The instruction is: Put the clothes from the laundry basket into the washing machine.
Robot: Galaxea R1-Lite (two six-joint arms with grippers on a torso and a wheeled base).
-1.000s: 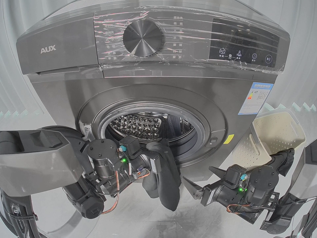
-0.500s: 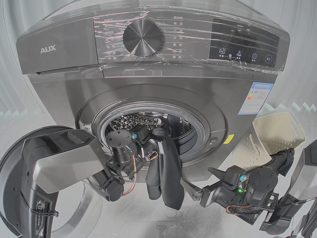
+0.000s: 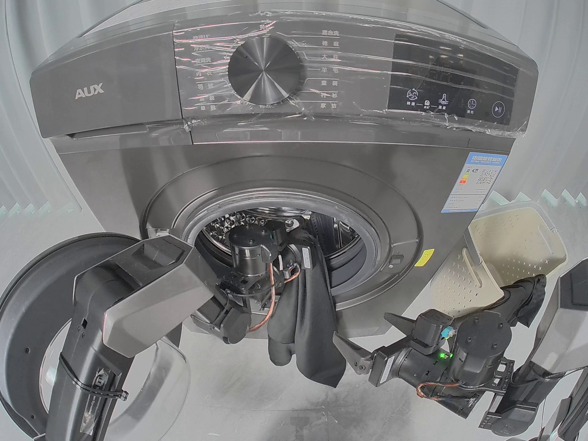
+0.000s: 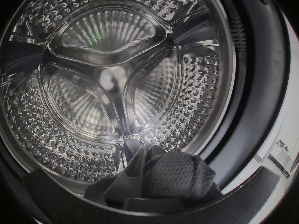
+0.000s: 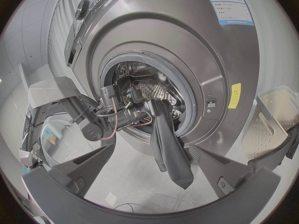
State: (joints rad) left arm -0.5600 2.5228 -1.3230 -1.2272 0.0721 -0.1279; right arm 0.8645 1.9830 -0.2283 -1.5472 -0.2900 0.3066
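Left claw [image 3: 304, 250] was clamped on a dark garment [image 3: 306, 329] right at the washing machine [image 3: 275, 160] door opening, with most of the cloth dangling outside over the rim. Right claw [image 3: 361, 329] sat low in front, fingers spread wide, holding nothing. Another dark piece [image 3: 528, 294] hung over the laundry basket [image 3: 517, 240] edge.

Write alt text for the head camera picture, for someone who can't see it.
The left gripper holds a dark garment at the mouth of a grey washing machine, most of the cloth hanging outside the drum. The door stands open at left; at right, the open right gripper sits near a cream laundry basket with more dark cloth over its rim.
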